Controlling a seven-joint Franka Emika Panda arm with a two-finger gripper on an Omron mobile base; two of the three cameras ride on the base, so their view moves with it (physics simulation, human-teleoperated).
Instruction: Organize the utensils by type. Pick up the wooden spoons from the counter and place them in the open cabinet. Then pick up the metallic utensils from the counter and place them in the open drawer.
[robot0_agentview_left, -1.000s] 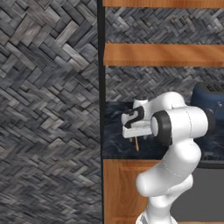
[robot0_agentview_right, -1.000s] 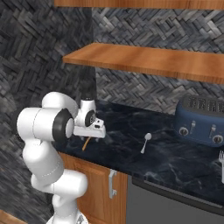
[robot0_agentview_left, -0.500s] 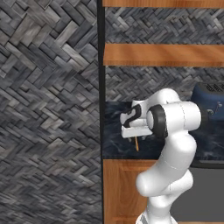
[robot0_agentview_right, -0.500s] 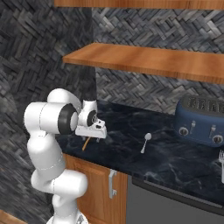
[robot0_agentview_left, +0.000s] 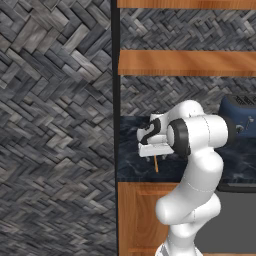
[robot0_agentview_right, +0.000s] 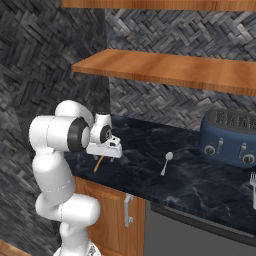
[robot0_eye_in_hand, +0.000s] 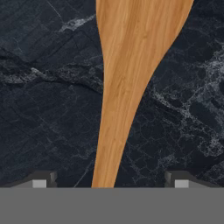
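A blue toaster (robot0_agentview_right: 232, 138) with pale knobs on its front stands at the back of the counter, against a grey herringbone wall (robot0_agentview_right: 165, 102). A brown wooden shelf (robot0_agentview_right: 165, 71) runs along that wall above it. A fork (robot0_agentview_right: 253, 189) lies at the right edge, near the toaster.

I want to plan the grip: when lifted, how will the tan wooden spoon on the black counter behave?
The tan wooden spoon looks solid, so it is probably stiff and light. Its flat, widening shape suggests it will not roll on the black marbled counter. The open gripper straddles the narrow handle; gripped there, the broad end may tilt down.
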